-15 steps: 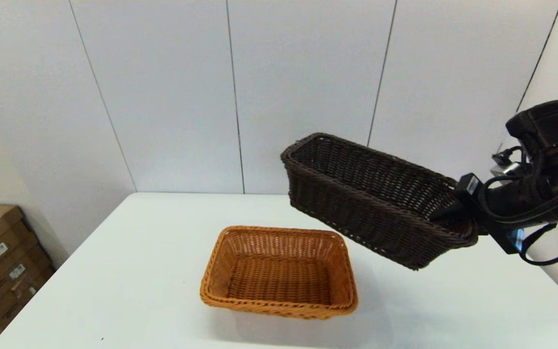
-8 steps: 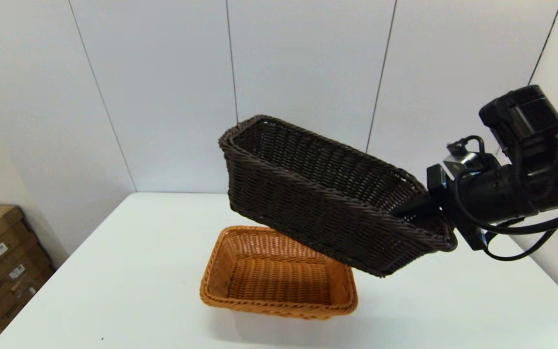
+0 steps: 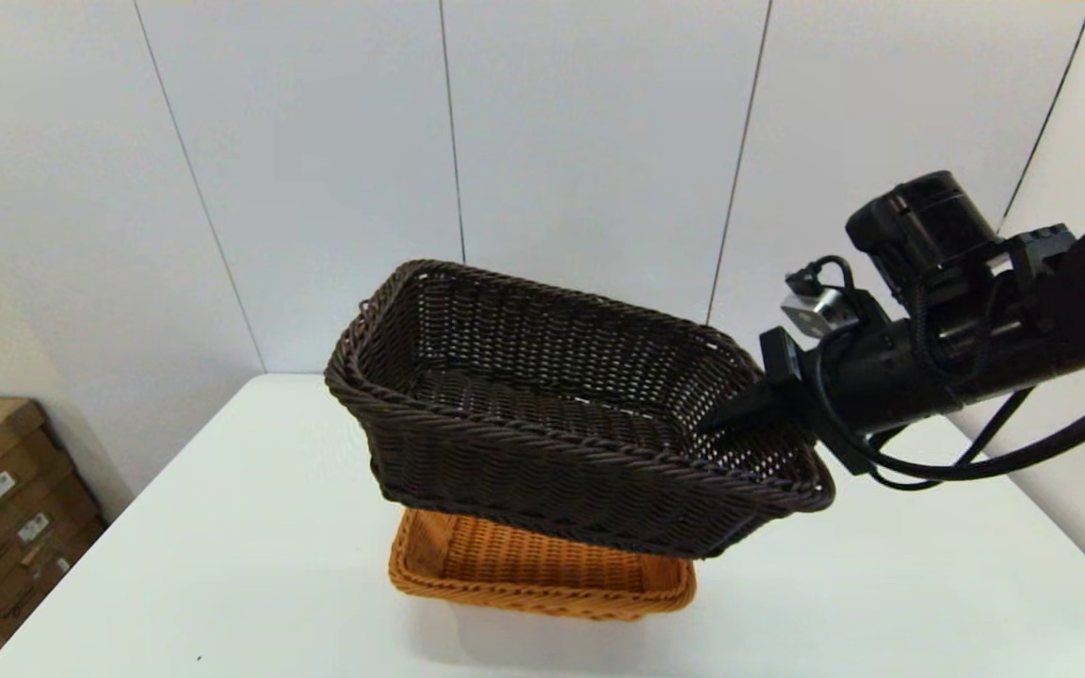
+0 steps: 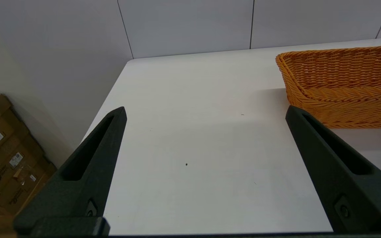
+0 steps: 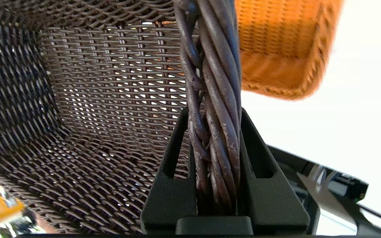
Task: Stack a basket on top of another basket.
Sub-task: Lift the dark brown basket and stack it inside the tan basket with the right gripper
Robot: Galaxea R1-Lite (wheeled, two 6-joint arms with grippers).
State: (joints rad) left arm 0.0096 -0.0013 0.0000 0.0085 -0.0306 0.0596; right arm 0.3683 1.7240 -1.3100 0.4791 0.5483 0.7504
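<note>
Taking the orange-tan basket (image 3: 542, 570) as the landmark, and starting on its left: the left tool (image 4: 205, 114) hovers low over the bare white bench (image 3: 222, 527), with the orange-tan basket just off to one side of it. Its two black fingers (image 4: 91, 165) are spread wide and hold nothing, so this arm looks idle.

The orange-tan basket itself sits flat on the bench, mouth up and empty as far as can be seen.

Directly above it hangs the dark brown basket (image 3: 542, 443), held in the air and tilted, its left end higher than its right. It covers most of the orange-tan basket from the head view, leaving only the near rim and a strip of the floor showing. I cannot tell whether the two touch.

To the right of the landmark, the right tool (image 3: 740, 414) is clamped on the braided rim of the dark brown basket's right end wall, one finger inside and one outside.

By my reading, the pick-up and carry are done. What is left is to level the dark brown basket, lower it into the orange-tan one, and release.
</note>
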